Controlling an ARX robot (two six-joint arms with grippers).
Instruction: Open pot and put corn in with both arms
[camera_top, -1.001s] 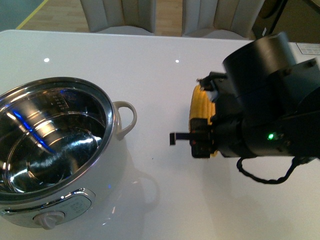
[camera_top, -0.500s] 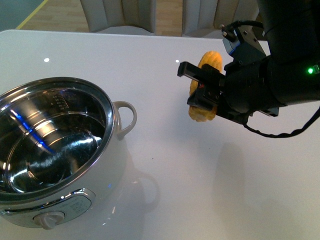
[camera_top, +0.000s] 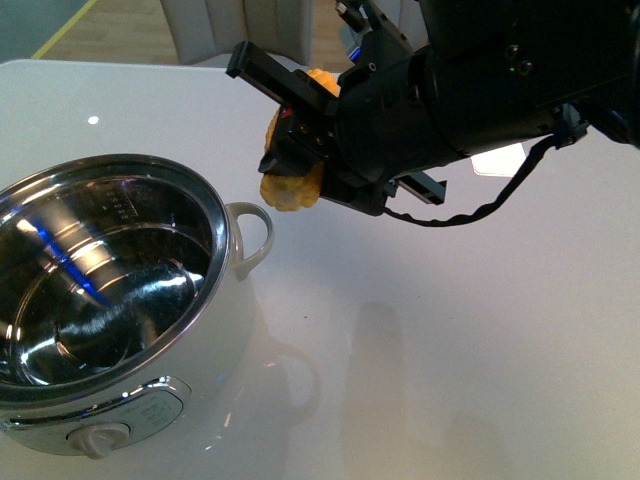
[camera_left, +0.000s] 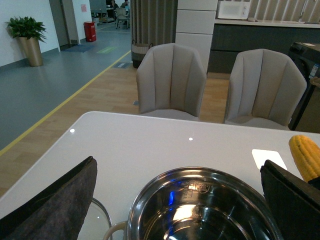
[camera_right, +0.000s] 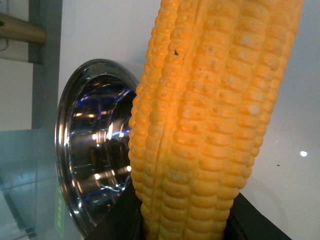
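One pot (camera_top: 216, 225), open-topped and cut off by the frame edge, sits below and left of the right pincer (camera_top: 290, 135). One corn (camera_top: 290, 188) is clamped in that pincer, upper end visible. Left pincer (camera_left: 178, 162): spread wide, empty, only finger ends visible, pot beneath.

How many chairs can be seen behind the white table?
2. The first chair and the second chair stand side by side at the far edge of the table. Both are empty and face it. More chairs may stand outside the views.
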